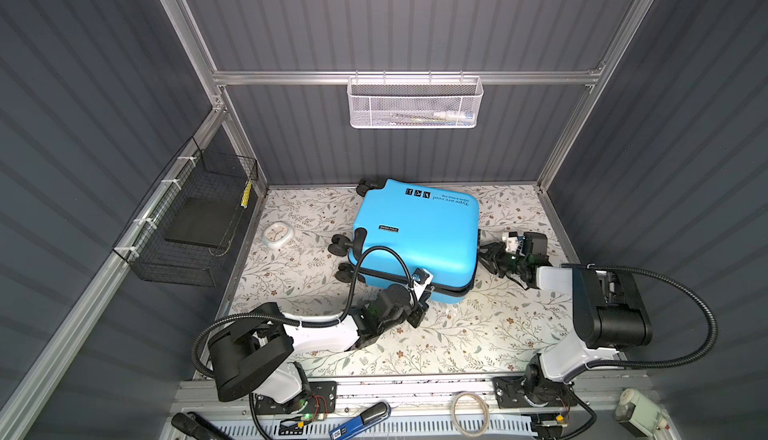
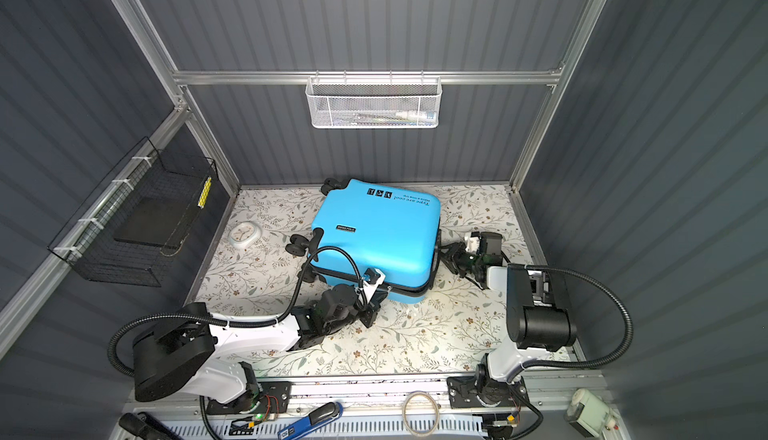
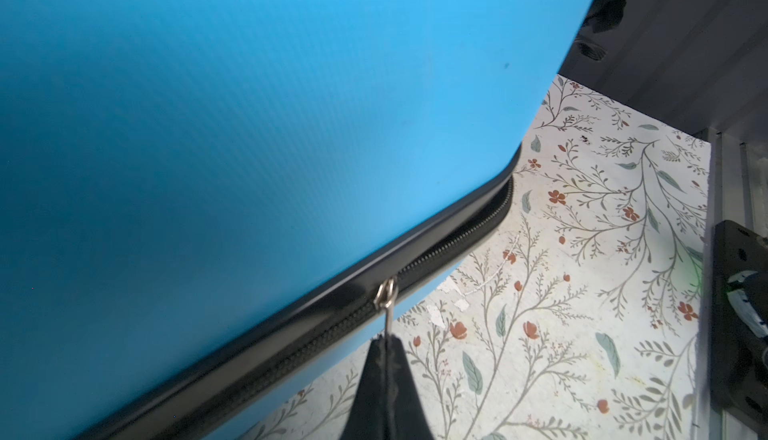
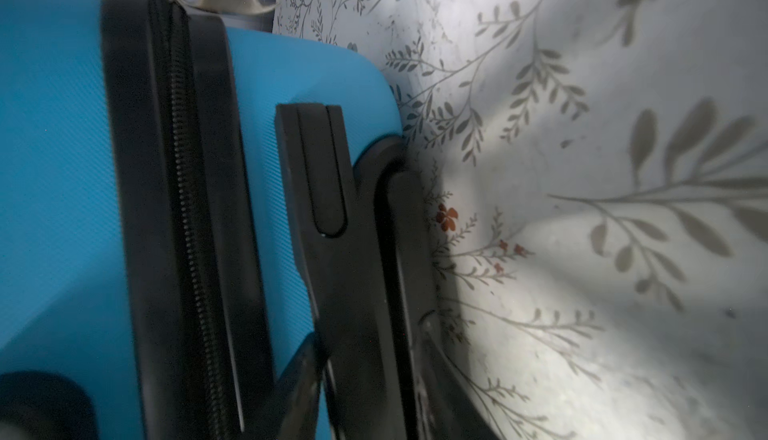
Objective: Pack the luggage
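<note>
Left fingers (image 3: pixel 374 388): pressed tight together on the metal zipper pull (image 3: pixel 388 317), with no gap showing.
Purpose of hold: the tab is the only purchase on the slider. A pinch lets the arm draw it along the zipper (image 3: pixel 457 242). Opening or closing: cannot tell.
Right gripper (image 1: pixel 485 256), at the tips: set narrow, one tip on either side of the black handle (image 4: pixel 353 292). Whether they actually clamp it cannot be told.
Purpose of hold: judged to be a brace, so the case does not slide when the zipper is pulled.
Left gripper (image 1: pixel 424 301), pose: low at the near edge of the case, forearm stretched almost flat over the table, wrist turned toward the seam.
Right arm, pose: reaches in from the right, elbow raised, wrist down near table level.
Suitcase (image 1: pixel 415 242): lies flat with the lid down on the flowered table (image 1: pixel 478 334), toward the back, wheels pointing left.
Loose item: a small white clock (image 1: pixel 277 235) sits on the table, well apart to the left.
</note>
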Tool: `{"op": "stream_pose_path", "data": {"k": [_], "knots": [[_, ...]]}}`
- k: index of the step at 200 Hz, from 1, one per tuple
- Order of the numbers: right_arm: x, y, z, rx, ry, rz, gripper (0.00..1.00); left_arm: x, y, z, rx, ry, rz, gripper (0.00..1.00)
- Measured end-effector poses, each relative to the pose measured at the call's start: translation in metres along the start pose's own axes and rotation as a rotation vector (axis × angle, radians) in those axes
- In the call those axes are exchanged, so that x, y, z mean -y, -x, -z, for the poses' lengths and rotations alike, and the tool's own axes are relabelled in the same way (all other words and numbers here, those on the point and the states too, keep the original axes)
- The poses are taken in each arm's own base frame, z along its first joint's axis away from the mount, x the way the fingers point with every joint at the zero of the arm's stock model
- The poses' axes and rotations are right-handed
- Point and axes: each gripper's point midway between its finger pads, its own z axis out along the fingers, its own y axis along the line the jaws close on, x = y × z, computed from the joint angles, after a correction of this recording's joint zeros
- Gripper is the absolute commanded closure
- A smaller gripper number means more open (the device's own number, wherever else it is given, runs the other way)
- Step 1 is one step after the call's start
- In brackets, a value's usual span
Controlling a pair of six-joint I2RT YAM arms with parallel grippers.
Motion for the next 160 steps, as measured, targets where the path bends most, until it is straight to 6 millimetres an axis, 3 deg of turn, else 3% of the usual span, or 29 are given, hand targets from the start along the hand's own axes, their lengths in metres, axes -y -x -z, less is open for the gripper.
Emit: {"op": "stream_pose_path", "data": {"k": [68,160], "knots": [[-0.0066,0.0001,-0.0053,0.007,0.012,0.082,1.0,0.0009,0.0023,-0.0008,-0.006,-0.003,0.0,1.0],[-0.008,0.0031,-0.0093,0.067,0.002,0.098,1.0,0.0092,0.0037,-0.003,-0.131,-0.057,-0.052,1.0]]}}
